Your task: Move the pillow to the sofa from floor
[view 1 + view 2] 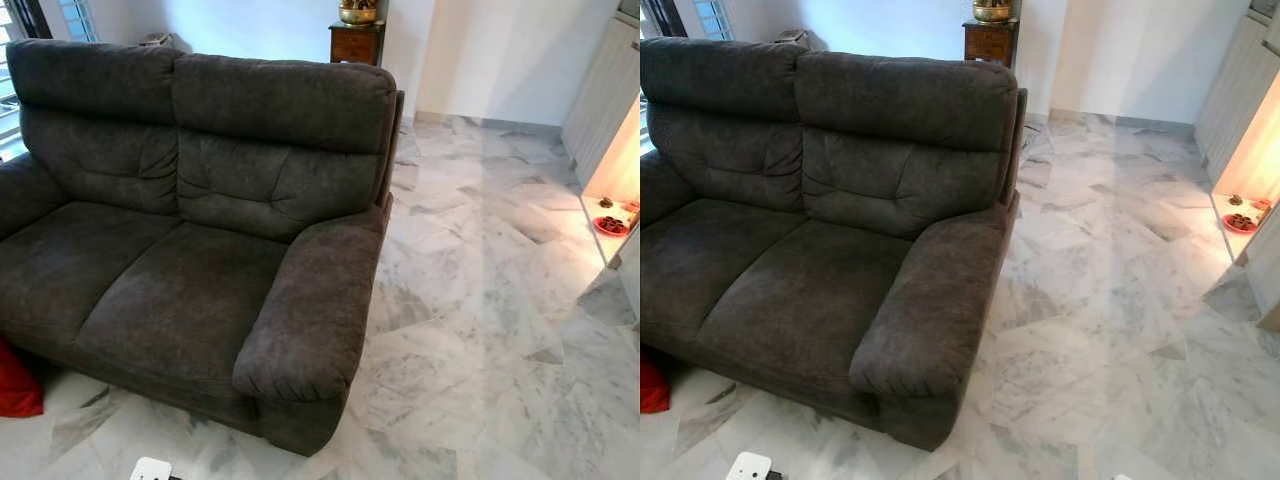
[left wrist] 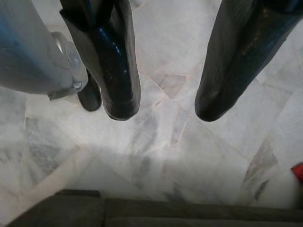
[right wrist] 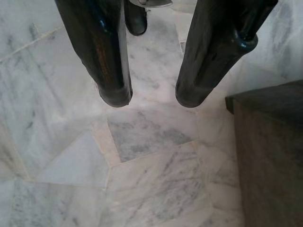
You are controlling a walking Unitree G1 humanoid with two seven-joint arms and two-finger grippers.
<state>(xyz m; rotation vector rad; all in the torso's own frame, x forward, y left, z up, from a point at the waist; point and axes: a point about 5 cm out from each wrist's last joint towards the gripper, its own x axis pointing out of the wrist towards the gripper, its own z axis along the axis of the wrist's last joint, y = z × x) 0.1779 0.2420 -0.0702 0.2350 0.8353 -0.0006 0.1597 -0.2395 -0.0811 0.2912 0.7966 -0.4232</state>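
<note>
A red pillow lies on the marble floor at the far left, by the front base of the dark grey sofa; the picture edge cuts most of it off. Its red corner also shows in the left wrist view. The sofa's two seat cushions are bare. My left gripper hangs over the floor near the sofa's base, open and holding nothing. My right gripper hangs above the floor beside the sofa's dark side, open and holding nothing.
A white part of my arm shows in front of the sofa. A wooden cabinet with a brass bowl stands behind the sofa. On the right, a lit low shelf holds a red dish. Open marble floor stretches right of the armrest.
</note>
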